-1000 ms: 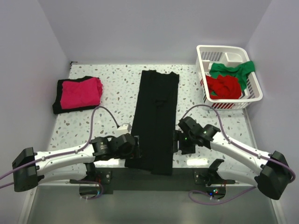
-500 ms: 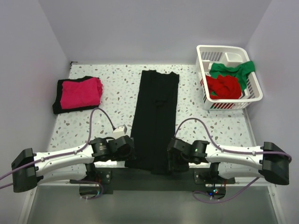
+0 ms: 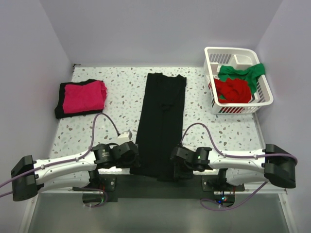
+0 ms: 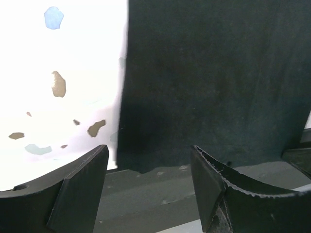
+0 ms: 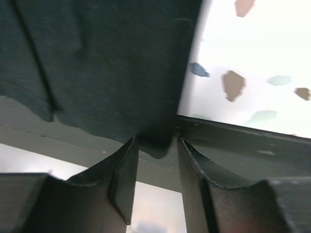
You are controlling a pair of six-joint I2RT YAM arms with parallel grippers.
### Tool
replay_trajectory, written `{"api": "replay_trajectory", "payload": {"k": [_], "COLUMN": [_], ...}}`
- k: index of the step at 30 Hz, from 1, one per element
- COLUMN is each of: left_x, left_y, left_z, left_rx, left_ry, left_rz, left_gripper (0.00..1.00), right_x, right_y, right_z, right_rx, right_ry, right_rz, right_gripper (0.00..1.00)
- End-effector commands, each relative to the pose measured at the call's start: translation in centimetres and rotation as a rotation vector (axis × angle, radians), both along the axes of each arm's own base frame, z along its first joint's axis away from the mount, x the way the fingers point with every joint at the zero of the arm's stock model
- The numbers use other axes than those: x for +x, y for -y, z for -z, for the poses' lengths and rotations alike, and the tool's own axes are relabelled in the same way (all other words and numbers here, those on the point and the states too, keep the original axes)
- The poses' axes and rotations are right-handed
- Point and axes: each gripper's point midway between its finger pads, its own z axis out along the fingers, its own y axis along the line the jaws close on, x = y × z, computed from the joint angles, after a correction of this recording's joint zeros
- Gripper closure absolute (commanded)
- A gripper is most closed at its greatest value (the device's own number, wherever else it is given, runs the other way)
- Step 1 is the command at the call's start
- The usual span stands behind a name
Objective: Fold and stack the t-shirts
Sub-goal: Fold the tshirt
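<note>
Top external: folded black t-shirt point(image 3: 163, 116) lies mid-table, left gripper point(image 3: 132, 160) and right gripper point(image 3: 176, 165) at its near corners; left wrist: jaws released, wide about the hem; right wrist: narrower jaws straddle the corner, not yet clenched.

Desk point(image 3: 119, 94) middle: long t-shirt point(image 3: 163, 121) lying from near the far edge to the near edge.
Left edge: folded t-shirts point(image 3: 82, 97), stacked.
Far right corner: basket point(image 3: 263, 87), crumpled t-shirts point(image 3: 235, 88) inside.
Near edge: left end effector point(image 3: 133, 158) and right end effector point(image 3: 176, 165) at the long t-shirt's corners.

No legible text, seemingly, anywhere.
</note>
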Motion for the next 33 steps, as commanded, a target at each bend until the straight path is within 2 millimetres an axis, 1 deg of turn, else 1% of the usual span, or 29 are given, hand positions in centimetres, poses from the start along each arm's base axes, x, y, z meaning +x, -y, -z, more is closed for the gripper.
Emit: {"api": "replay_trajectory", "payload": {"k": [1,3,4,5,6,8,12,15,18,21,23,27,29,31,32,33], "left_x": [-0.5,-0.7,-0.9,-1.1,-1.1,-1.3,-1.5,-1.6,-1.7,-1.8,-1.9,-1.9,-1.9,-1.9,-2.0,-2.0], "left_y": [-1.1,-1.3,-1.2,-1.3,-0.9,-0.7,-0.7,-0.7,-0.4,-0.8,-0.8,-0.6,-0.6,-0.5,-0.4,-0.3], "left_z": [0.7,1.2,1.4,1.8,1.9,2.1,2.4,2.6,2.8,3.3,3.5,3.4,3.6,3.8,3.8,3.8], "left_rx": [0.026,0.03,0.028,0.036,0.024,0.023,0.015,0.014,0.0,0.023,0.03,0.032,0.036,0.042,0.039,0.037], "left_ry": [-0.012,-0.023,-0.033,-0.043,-0.045,-0.056,-0.065,-0.073,-0.078,-0.087,-0.093,-0.092,-0.094,-0.099,-0.099,-0.102], "left_rz": [-0.012,-0.016,-0.01,-0.003,0.004,0.015,0.012,0.01,0.017,0.016,0.021,0.03,0.037,0.044,0.048,0.053], "left_gripper": [0.27,0.27,0.27,0.27,0.27,0.28,0.34,0.36,0.42,0.47,0.48,0.55,0.55,0.6,0.61,0.67], "right_x": [0.4,0.4,0.3,0.0,-0.1,-0.4,-0.4,-0.4,-0.4,-0.5,-0.6,-0.6,-0.6,-0.7,-0.6,-0.7], "right_y": [-1.3,-2.0,-2.1,-2.2,-2.2,-1.5,-1.0,-0.5,-0.1,0.3,0.4,0.5,0.3,0.2,0.0,0.0], "right_z": [0.1,0.1,0.5,0.6,0.7,1.1,1.2,1.0,1.0,0.8,0.8,1.1,1.1,1.2,1.2,1.3], "right_rx": [0.045,0.069,0.058,0.059,0.048,0.003,-0.018,-0.025,-0.025,-0.025,-0.023,-0.018,-0.009,-0.005,0.003,0.004], "right_ry": [0.015,0.01,0.006,-0.01,-0.019,-0.035,-0.036,-0.03,-0.029,-0.032,-0.035,-0.035,-0.034,-0.036,-0.036,-0.038], "right_rz": [0.027,0.012,0.007,-0.008,-0.012,-0.02,-0.011,0.006,0.021,0.033,0.04,0.043,0.037,0.034,0.03,0.028], "right_gripper": [0.6,0.6,0.62,0.62,0.64,0.64,0.65,0.65,0.65,0.67,0.67,0.67,0.67,0.68,0.71,0.73]}}
